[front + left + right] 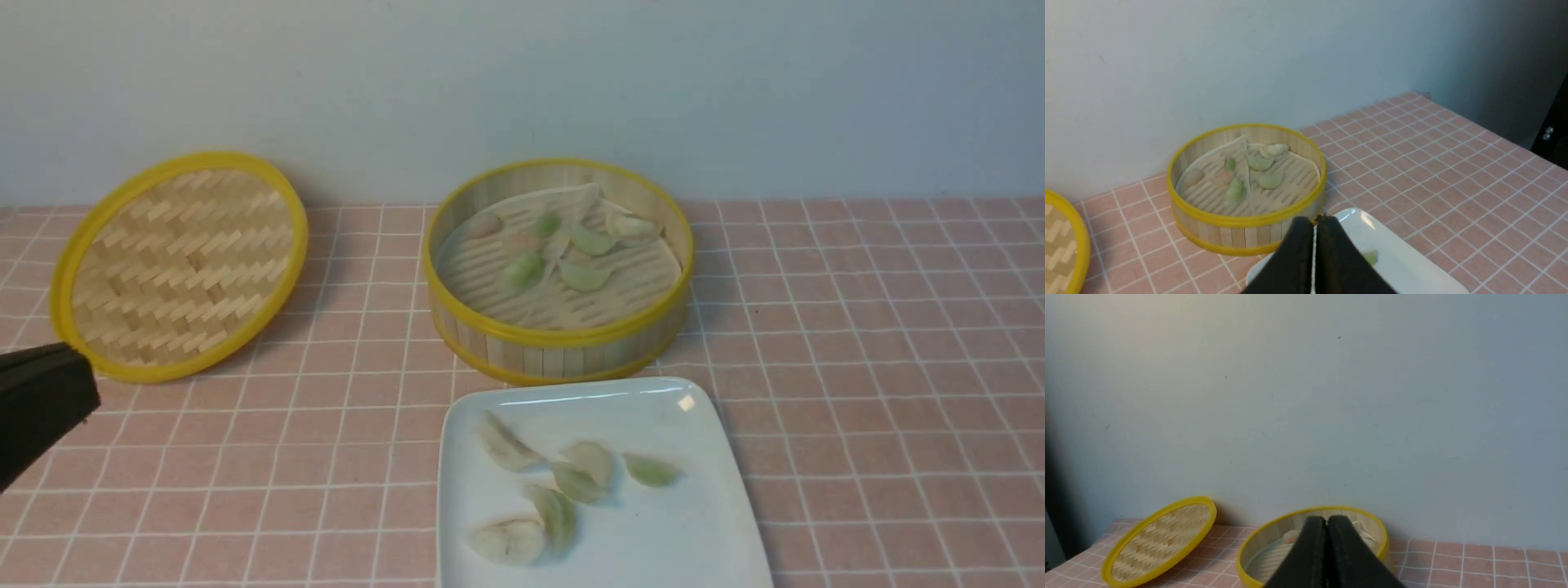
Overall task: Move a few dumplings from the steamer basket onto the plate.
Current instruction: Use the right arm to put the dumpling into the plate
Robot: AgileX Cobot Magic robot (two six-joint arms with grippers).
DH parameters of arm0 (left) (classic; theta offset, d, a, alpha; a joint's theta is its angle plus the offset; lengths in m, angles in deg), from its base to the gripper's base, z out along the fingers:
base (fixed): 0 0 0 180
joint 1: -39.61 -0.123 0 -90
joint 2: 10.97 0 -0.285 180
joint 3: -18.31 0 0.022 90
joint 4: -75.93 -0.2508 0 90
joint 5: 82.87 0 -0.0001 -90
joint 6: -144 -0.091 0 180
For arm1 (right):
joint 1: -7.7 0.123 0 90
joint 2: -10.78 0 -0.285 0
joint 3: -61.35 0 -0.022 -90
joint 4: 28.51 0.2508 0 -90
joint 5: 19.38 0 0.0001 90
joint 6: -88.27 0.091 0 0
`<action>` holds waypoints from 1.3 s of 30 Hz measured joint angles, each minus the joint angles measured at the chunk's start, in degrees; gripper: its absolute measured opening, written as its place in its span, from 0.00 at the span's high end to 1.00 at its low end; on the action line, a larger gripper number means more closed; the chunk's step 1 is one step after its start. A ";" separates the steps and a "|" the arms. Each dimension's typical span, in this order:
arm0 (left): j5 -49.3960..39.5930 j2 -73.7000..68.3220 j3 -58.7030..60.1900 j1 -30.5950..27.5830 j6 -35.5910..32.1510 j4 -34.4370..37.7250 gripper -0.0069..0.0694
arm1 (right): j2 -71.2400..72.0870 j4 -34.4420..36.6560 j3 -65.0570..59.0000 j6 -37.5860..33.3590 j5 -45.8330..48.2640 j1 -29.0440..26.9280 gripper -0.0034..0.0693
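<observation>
Left wrist view shows the left tool [1314,223] with its two black fingers pressed together, pinching nothing, hanging above the desk [1433,163]. The plate [1412,269] lies well to the right of its tips, and the steamer basket [1241,234] stands just beyond them, just beside the plate. The right tool [1327,522] is likewise pressed together and empty in its own view, held high, with the basket beyond its tips and the lid [1163,539] further off to one side.

Six dumplings [575,483] already lie on the plate, and about seven remain on the basket floor. I judge that the transfer is either between picks or effectively done.

Another pick would call for the left tool to spread, clear the yellow rim, drop inside the wall and pinch a dumpling across its narrow width.

The green dumpling nearest the left tool [1235,190] has its long axis running roughly away from the tips toward the far wall. Those further beyond lie more crosswise, and the ones on the plate point in mixed directions.
</observation>
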 joint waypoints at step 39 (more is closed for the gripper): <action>10.05 22.13 41.72 -27.21 2.64 -10.61 0.92 | 0.00 -0.07 0.00 0.00 0.00 0.00 0.97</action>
